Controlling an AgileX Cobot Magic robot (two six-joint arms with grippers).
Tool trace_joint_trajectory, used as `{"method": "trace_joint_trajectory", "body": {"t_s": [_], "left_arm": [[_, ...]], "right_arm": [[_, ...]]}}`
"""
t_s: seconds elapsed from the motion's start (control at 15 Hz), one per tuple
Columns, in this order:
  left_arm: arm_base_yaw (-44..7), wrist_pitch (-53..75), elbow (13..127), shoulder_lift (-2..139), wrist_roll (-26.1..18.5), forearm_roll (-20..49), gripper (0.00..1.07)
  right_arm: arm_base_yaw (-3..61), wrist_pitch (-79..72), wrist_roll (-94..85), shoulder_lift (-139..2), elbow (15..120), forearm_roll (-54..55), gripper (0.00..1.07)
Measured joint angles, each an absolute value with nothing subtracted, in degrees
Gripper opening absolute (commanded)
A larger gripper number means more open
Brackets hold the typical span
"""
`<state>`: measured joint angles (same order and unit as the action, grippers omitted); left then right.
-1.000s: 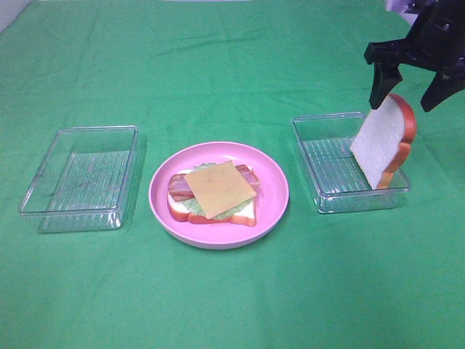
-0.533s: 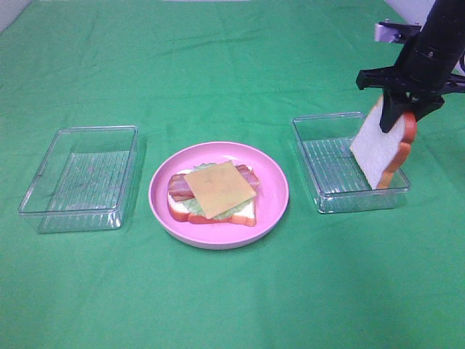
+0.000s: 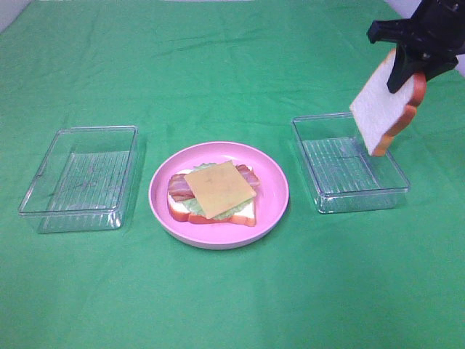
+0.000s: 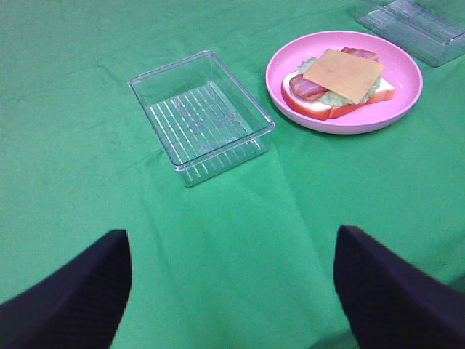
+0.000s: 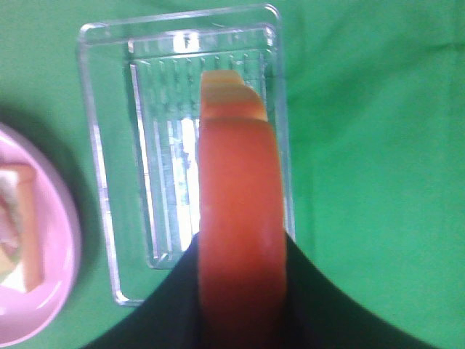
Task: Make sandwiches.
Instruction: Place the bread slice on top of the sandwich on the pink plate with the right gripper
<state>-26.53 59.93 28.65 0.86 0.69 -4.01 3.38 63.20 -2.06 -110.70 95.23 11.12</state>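
Note:
My right gripper (image 3: pixel 411 67) is shut on a white bread slice (image 3: pixel 381 104) with orange-brown crust and holds it tilted in the air above the right clear tray (image 3: pixel 320 161). In the right wrist view the slice's crust edge (image 5: pixel 240 218) sits between my fingers over that tray (image 5: pixel 102 182). On the pink plate (image 3: pixel 269 207) lies a stack: bread slice (image 3: pixel 243 212), green lettuce (image 3: pixel 190 206), bacon (image 3: pixel 176 186), yellow cheese (image 3: pixel 219 188) on top. It also shows in the left wrist view (image 4: pixel 341 76). My left gripper (image 4: pixel 232 291) is open, high over bare cloth, out of the exterior view.
An empty clear tray (image 3: pixel 83 174) stands left of the plate; it shows in the left wrist view (image 4: pixel 200 116). Green cloth covers the table.
My right gripper closed on the bread slice that leaned in the right tray and lifted it up out of the tray. The plate, the stack and the left tray did not move.

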Motion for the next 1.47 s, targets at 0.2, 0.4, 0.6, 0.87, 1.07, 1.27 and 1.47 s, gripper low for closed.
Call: {"method": "trace_joint_trajectory", "body": {"t_s": [0.2, 0.4, 0.6, 0.87, 1.07, 1.27, 1.47], "left_arm": [[-26.5, 59.9, 28.6, 0.9, 0.7, -4.0, 0.74], [-26.5, 59.9, 28.6, 0.9, 0.7, -4.0, 0.74], [-26.5, 59.9, 28.6, 0.9, 0.7, -4.0, 0.74], [-26.5, 59.9, 28.6, 0.9, 0.7, -4.0, 0.74], [-26.5, 59.9, 28.6, 0.9, 0.7, -4.0, 0.74], [-26.5, 59.9, 28.6, 0.9, 0.7, -4.0, 0.74], [-26.5, 59.9, 28.6, 0.9, 0.7, -4.0, 0.74]], "right_arm": [[3.4, 65.8, -4.1, -107.8, 95.2, 19.9, 0.0], [3.4, 66.4, -10.0, -107.7, 90.9, 33.5, 0.0], [3.4, 65.8, -20.1, -107.7, 81.8, 53.6, 0.0], [7.1, 59.0, -27.8, -107.9, 71.9, 66.0, 0.0], [13.5, 54.8, -29.1, -110.6, 70.4, 70.2, 0.0], [18.7, 49.6, -29.2, -114.6, 70.3, 75.7, 0.0], [20.2, 45.8, -29.2, -119.4, 70.3, 78.7, 0.0]]}}
